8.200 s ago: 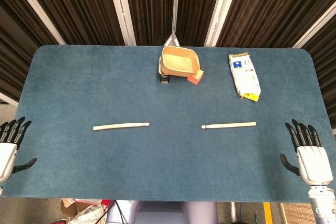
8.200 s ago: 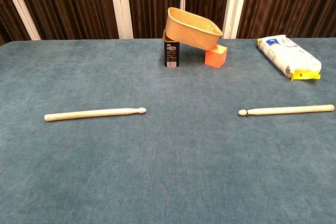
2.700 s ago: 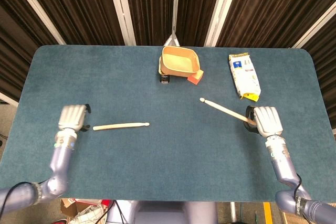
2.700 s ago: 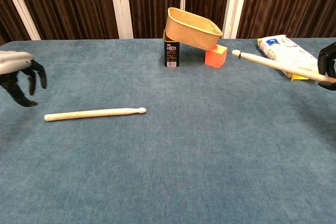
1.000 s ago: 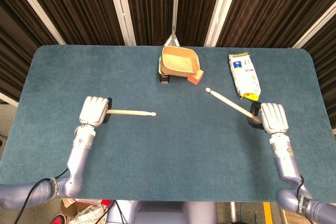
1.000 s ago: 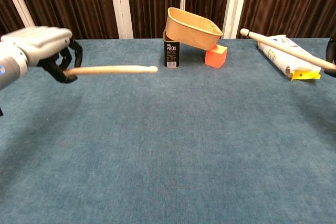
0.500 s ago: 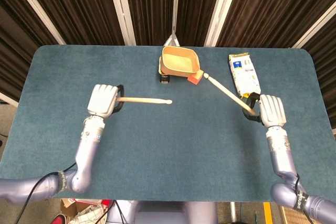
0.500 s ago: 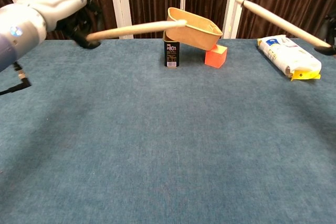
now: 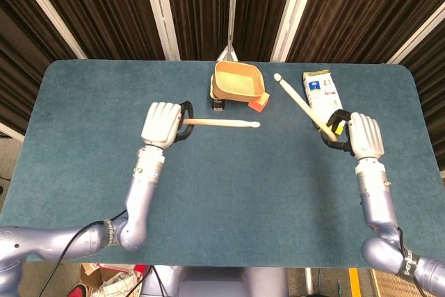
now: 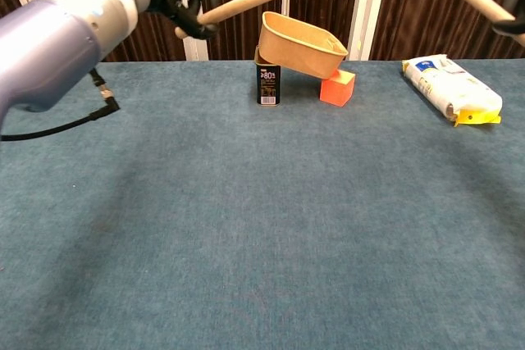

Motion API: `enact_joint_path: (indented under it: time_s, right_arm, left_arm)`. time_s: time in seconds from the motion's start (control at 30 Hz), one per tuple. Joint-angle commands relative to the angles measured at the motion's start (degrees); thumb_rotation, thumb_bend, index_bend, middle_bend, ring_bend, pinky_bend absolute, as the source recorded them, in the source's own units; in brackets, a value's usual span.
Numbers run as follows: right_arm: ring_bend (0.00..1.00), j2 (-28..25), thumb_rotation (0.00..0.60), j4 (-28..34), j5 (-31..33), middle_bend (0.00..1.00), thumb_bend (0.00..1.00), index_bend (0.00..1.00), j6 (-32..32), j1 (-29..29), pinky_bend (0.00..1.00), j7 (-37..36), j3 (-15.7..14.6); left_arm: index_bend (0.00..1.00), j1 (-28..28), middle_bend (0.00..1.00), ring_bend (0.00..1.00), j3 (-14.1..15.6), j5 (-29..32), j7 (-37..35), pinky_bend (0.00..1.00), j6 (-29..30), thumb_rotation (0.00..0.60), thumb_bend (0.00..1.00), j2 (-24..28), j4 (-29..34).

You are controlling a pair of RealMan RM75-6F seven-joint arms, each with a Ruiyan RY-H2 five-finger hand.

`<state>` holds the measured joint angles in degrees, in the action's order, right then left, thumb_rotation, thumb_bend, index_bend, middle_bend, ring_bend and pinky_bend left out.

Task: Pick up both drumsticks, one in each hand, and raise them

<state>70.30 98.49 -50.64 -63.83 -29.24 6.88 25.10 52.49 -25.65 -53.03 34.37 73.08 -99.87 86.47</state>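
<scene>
My left hand grips butt of left drumstick, fingers wrapped round; stick off tabletop, tip pointing toward centre. My right hand grips right drumstick at butt, tip angled up-left, near white bag. Chest view: both sticks well above tabletop. Tan tray tilted on black can and orange block.

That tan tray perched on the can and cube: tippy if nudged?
Likely yes. The tan tray sits tilted, propped on the dark can and orange cube. It looks thin and light, so a nudge would probably slide it off.
</scene>
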Motion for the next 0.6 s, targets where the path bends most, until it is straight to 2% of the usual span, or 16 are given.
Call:
enact_joint_path:
  time_s: [0.03, 0.33, 0.6]
  right_arm:
    - [0.92, -1.8, 0.6, 2.16, 0.71, 0.64, 0.43, 0.75, 0.01, 0.05, 0.85, -0.99, 0.91]
    - [0.92, -4.58, 0.6, 6.1, -0.85, 0.64, 0.43, 0.75, 0.06, 0.96, 0.85, -3.92, 0.39]
    - [0.92, -6.3, 0.6, 7.63, -4.92, 0.64, 0.43, 0.75, 0.1, 2.53, 0.85, -7.83, -1.26]
  left_arm:
    - [0.67, 1.43, 0.79, 0.94, -1.36, -0.33, -1.09, 1.0, 0.34, 0.6, 0.57, -1.6, -1.16]
    - [0.67, 5.57, 0.78, 0.94, -5.49, -1.02, -3.57, 1.0, 1.31, 0.6, 0.57, -5.37, -4.51]
    - [0.67, 6.95, 0.77, 0.94, -6.45, -0.25, -2.84, 1.0, 1.9, 0.6, 0.57, -6.03, -4.7]
